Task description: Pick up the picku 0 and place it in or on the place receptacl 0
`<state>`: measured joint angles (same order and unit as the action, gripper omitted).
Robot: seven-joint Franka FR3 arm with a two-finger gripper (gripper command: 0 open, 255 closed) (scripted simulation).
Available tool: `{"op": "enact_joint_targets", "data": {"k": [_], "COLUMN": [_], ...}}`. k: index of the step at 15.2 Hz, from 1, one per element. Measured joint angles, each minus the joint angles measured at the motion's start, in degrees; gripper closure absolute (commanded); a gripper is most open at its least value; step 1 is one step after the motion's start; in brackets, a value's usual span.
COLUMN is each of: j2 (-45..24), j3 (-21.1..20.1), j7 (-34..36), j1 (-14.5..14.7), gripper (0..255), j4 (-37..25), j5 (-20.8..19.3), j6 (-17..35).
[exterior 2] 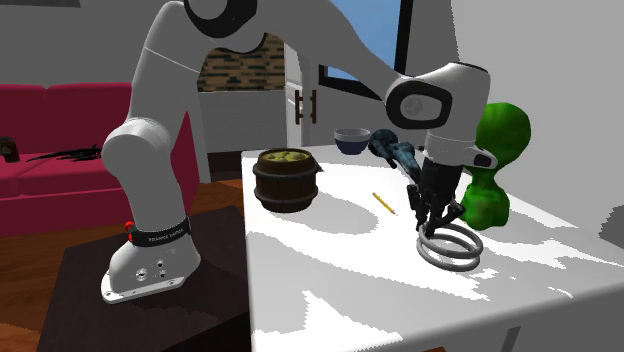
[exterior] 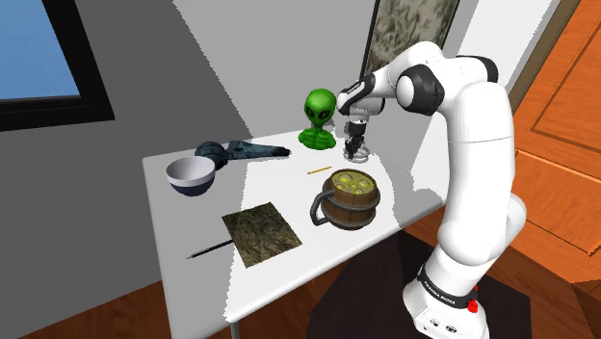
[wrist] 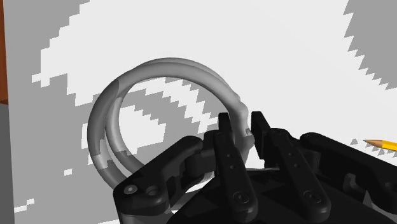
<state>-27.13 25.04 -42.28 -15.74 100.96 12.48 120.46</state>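
Pinching grey ring (wrist: 172, 63), jaws narrowly parted

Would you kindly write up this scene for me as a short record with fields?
held thing: grey ring, two stacked loops
holder: gripper, black, fingers clasping the ring's rim
nearest neighbour: green alien figure, beside the ring, apart from it
surface: white table
also on the table: bowl, barrel mug, pencil
ring lifted or resting: cannot tell
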Motion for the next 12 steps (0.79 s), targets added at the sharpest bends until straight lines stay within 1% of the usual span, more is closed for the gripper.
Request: {"op": "enact_joint_targets", "data": {"k": [4,12], "j2": [0.9,3.5], "j3": [0.2,1.0], "j7": [0.3,1.1], "j1": [0.2,0.6], "gripper": [255,255], "j4": [-0.3,-2.7], "j5": [-0.4,-1.9], "j6": [-1.2,-5.9]}}
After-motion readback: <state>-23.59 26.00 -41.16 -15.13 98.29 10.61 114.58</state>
